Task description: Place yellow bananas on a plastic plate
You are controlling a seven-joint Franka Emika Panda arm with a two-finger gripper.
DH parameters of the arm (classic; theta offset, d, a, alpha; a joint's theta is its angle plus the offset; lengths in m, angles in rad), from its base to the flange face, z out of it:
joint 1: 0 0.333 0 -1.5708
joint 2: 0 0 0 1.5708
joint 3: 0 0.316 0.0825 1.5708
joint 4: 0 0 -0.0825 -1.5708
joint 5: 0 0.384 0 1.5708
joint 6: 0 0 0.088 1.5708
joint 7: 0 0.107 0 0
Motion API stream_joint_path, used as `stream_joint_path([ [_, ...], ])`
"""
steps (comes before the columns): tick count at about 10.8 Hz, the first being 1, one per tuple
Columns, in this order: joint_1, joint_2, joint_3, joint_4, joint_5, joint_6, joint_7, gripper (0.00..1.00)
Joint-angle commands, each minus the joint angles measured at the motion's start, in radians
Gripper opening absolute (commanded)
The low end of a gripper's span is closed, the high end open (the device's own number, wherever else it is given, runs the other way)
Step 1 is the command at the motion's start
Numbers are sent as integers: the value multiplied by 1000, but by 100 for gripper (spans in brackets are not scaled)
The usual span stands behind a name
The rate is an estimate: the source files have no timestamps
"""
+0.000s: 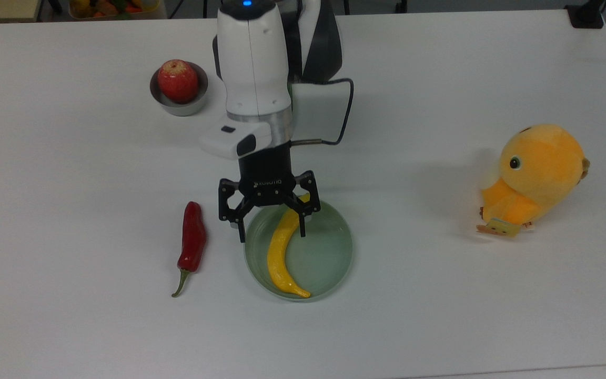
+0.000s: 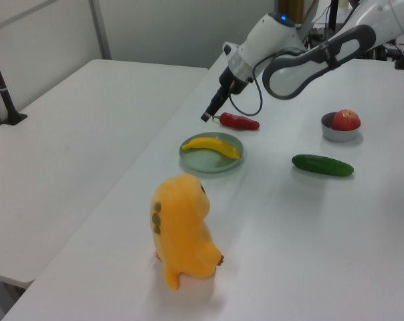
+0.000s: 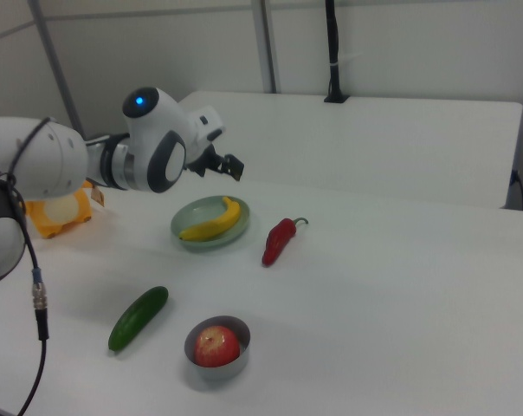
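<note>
The yellow banana (image 1: pixel 281 251) lies flat inside the plastic plate (image 1: pixel 334 247), below centre in the top view, a slim, glossy, curved fruit whose pointed tip rests on the plate's lower rim. The plate is round, shallow and pale grey-green with a raised rim, sitting on the smooth white bench (image 1: pixel 440 316). The tool (image 1: pixel 271 235) hangs above the plate's upper left edge with its two dark fingers spread apart and nothing between them; in the left view it (image 2: pixel 206 118) sits clear above the banana (image 2: pixel 211 145) and plate (image 2: pixel 209 160). Left of the plate in the top view lies a wrinkled red chili pepper (image 1: pixel 192 243). A small metal bowl (image 1: pixel 179 105) holding a red apple (image 1: pixel 177 80) stands in the upper left. A fuzzy orange plush toy (image 1: pixel 534 179) sits at right. The left view shows a dark green cucumber (image 2: pixel 322 165).
</note>
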Motion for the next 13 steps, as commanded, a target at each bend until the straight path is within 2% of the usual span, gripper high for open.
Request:
stream_joint_path([
  [1, -4, -195, -15, -35, 2, -264, 16, 100],
  [5, -33, -445, -15, -36, 13, -776, 111, 100],
  [6, -33, -496, -27, -36, 49, -891, 144, 100],
  [7, -24, -536, -60, -36, 86, -1002, 157, 100],
  [8, -23, -566, -67, -39, 103, -1102, 157, 100],
  [10, 5, -588, -91, -42, 103, -1198, 157, 100],
  [11, 32, -603, -122, -53, 106, -1204, 155, 100],
  [13, 48, -604, -165, -67, 176, -1161, 105, 100],
])
